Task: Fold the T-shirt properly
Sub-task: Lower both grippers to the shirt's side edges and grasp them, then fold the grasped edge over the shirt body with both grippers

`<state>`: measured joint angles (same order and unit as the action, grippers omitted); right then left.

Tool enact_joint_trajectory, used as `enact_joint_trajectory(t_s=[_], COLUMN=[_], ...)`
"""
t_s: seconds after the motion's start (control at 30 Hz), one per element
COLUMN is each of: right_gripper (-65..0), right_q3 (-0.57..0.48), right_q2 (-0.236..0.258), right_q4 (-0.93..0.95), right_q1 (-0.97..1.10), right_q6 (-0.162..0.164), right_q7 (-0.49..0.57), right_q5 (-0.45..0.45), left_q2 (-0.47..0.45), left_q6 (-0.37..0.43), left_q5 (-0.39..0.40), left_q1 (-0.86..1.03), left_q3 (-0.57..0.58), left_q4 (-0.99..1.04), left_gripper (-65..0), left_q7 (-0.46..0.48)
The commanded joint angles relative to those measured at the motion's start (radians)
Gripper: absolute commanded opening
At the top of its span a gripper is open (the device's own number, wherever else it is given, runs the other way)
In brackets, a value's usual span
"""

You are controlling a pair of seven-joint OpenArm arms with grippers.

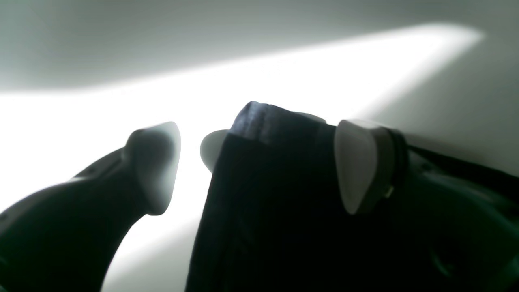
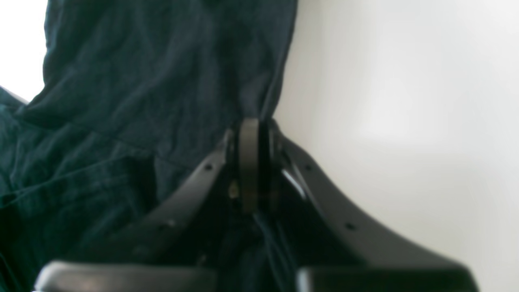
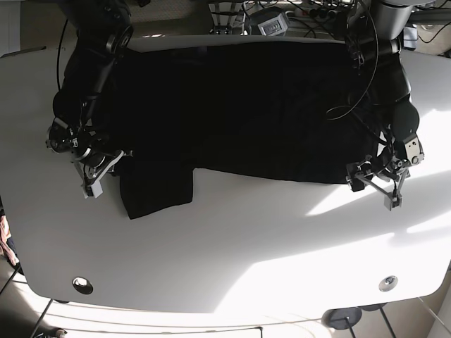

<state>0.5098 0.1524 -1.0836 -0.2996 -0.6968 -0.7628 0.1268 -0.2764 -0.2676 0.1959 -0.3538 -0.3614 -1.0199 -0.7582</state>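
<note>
Navy T-shirt (image 3: 246,105) lies spread across the table's (image 3: 232,246) far edge. My right gripper (image 2: 253,134) clamps its cloth; my left gripper (image 1: 259,162) gapes, hem draped over one finger, likely slipping off.

The white table (image 3: 232,246) has a rounded near edge and carries one garment only: a dark T-shirt (image 3: 239,120) spread flat across its far half, hem reaching the far edge, one sleeve (image 3: 156,191) projecting toward the near side on the view's left. Two round fittings sit in the tabletop near the front edge, one left (image 3: 82,284), one right (image 3: 387,283). Sunlight falls in bright patches on the bare near-right surface
</note>
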Motion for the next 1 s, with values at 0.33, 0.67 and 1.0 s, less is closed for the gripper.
enact_joint_trajectory(t_s=[0.33, 0.67, 1.0], right_gripper=[-62.9, -63.1, -63.1], right_q3=[-0.003, -0.003, 0.003], right_q2=[0.009, 0.009, -0.047], right_q4=[-0.042, -0.197, -0.643], right_q1=[-0.019, -0.06, 0.053], right_q6=[-0.001, -0.001, -0.001], right_q7=[-0.007, -0.09, -0.369], right_q5=[-0.006, -0.006, -0.005], left_q2=[0.002, 0.001, 0.01], left_q6=[-0.152, -0.264, -0.267], left_q5=[0.0, 0.003, 0.004], left_q1=[-0.003, -0.004, 0.141], left_q3=[-0.001, -0.011, -0.081], left_q4=[-0.012, -0.317, -0.58], left_gripper=[-55.7, -65.0, -65.0], left_q7=[-0.048, -0.18, -0.291])
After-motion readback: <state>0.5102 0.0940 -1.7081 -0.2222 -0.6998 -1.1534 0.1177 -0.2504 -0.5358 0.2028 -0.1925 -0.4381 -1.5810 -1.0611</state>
